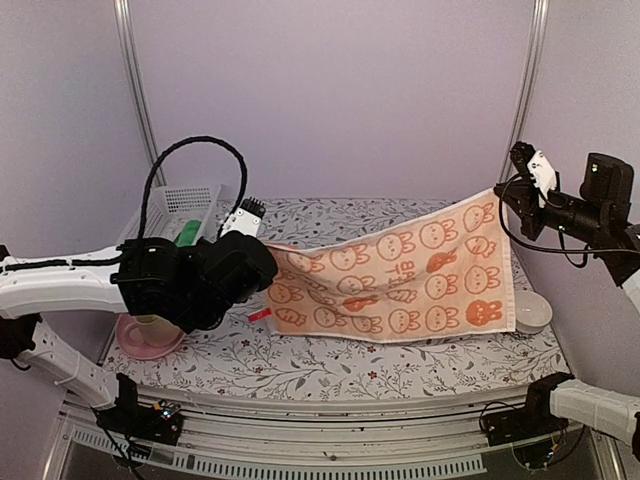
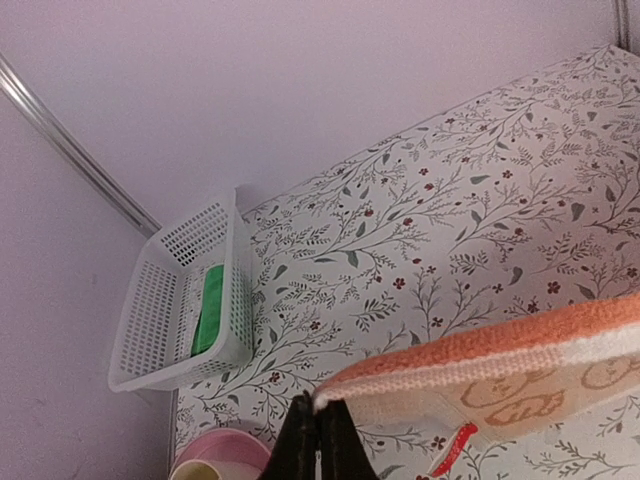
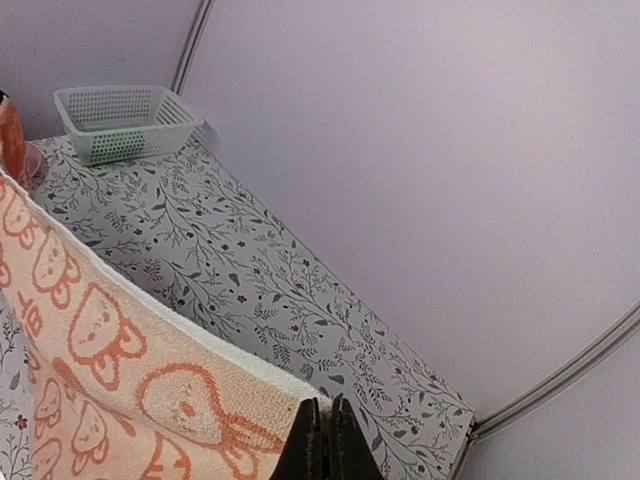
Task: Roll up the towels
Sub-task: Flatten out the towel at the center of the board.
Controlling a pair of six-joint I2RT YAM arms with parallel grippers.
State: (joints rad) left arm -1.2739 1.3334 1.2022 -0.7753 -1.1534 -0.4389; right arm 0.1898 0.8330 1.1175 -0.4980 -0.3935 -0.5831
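Left gripper (image 2: 318, 440) and right gripper (image 3: 322, 442) each clamp a corner of the orange rabbit towel (image 1: 400, 275), stretched aloft right of the basket (image 2: 150, 310) holding the green towel (image 2: 208, 308). Bites seem shallow; extra tension could free one corner.

Spread orange towel (image 1: 400, 275) printed with rabbits, hanging taut by its two upper corners, just right of the white basket (image 1: 195, 197), folded plain green towel (image 1: 187, 233) lying inside that basket
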